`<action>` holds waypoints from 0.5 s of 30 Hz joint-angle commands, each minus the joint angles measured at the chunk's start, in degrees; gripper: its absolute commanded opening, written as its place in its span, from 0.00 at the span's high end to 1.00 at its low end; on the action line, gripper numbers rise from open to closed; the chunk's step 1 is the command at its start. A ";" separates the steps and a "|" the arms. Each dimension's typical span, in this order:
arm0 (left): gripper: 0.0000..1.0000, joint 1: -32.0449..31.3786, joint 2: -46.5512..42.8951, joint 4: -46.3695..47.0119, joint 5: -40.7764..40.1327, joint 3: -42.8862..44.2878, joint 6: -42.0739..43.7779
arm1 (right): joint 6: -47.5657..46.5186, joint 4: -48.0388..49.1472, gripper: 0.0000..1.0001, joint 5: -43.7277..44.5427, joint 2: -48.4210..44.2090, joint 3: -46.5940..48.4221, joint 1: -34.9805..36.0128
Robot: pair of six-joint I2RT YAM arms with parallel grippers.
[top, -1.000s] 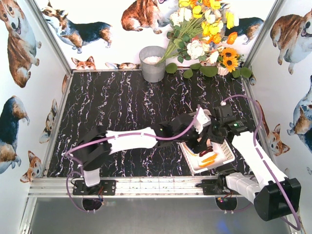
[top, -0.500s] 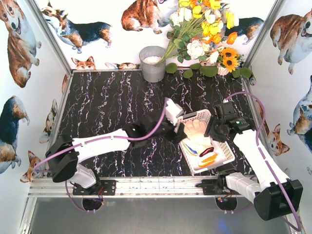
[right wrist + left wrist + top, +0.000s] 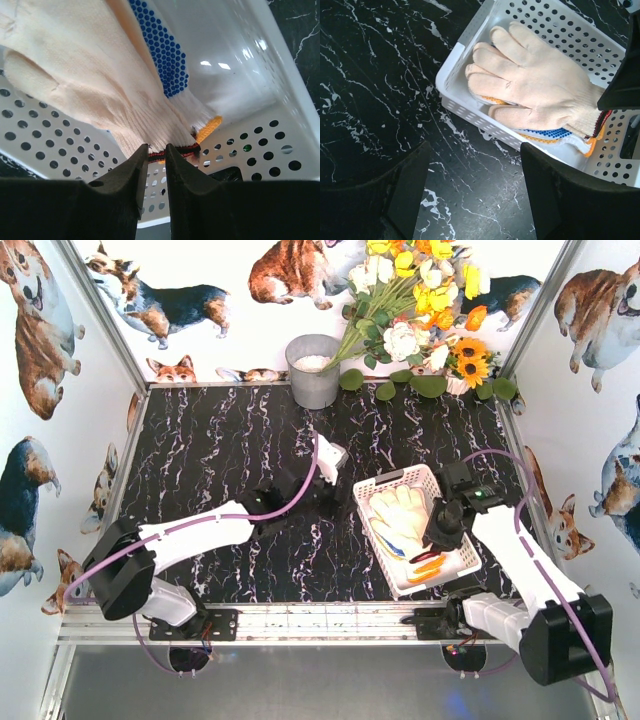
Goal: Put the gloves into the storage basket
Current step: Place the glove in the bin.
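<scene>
Storage basket point(image 3: 392, 476) sits on the near right part of the black marbled worktop point(image 3: 230, 450); its position is unchanged over the last second.

Left arm point(image 3: 200, 535): a second ago it reached across over the basket. It has now pulled back to the left and hangs over bare worktop just beside the basket's left corner.

Right arm point(image 3: 520, 560): stays at the basket's right side, wrist dipped into it.

Contents: the gloves point(image 3: 400, 515) in view all lie inside the basket, stacked. A cream glove point(image 3: 535, 80) is new on top, lying flat with its fingers toward the left arm's side and its cuff toward the right arm. Under it are a blue-dotted glove point(image 3: 160, 55) and yellow-orange edges point(image 3: 428, 568). No glove is seen on the worktop.

Left jaws: wide apart with nothing between them, so the glove is released.

Right jaws: drawn in to a narrow slit within the last second, tips right at the cream glove's ribbed cuff point(image 3: 150, 130). Whether they pinch cloth I cannot tell.

Judgement: this glove counts as delivered. The task looks close to finished; the right arm may only be tidying the cuff.
</scene>
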 commanded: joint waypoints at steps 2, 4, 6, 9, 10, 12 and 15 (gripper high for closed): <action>0.33 1.35 -1.88 1.03 -0.32 -1.79 -0.68 | 1.02 0.60 0.78 2.37 3.65 -0.13 0.19; 0.33 1.57 -1.97 1.08 -0.31 -2.17 -0.77 | 1.53 0.62 0.78 2.26 4.44 -0.10 0.42; 0.33 1.73 -2.37 1.11 -0.55 -2.60 -0.84 | 1.95 0.44 0.77 2.92 6.43 -0.22 0.89; 0.33 2.04 -3.24 1.14 -1.20 -3.44 -0.94 | 3.03 -0.18 0.75 5.34 6.88 -0.05 2.01; 0.33 2.22 -3.51 1.14 -1.34 -3.66 -0.99 | 3.39 -0.23 0.74 5.90 7.15 -0.04 2.43; 0.33 2.57 -4.03 1.10 -1.62 -4.00 -0.95 | 4.07 -0.11 0.72 6.89 7.94 -0.23 3.44; 0.32 3.10 -5.05 0.74 -2.04 -4.38 -0.87 | 5.22 0.35 0.69 7.97 9.47 -0.52 5.12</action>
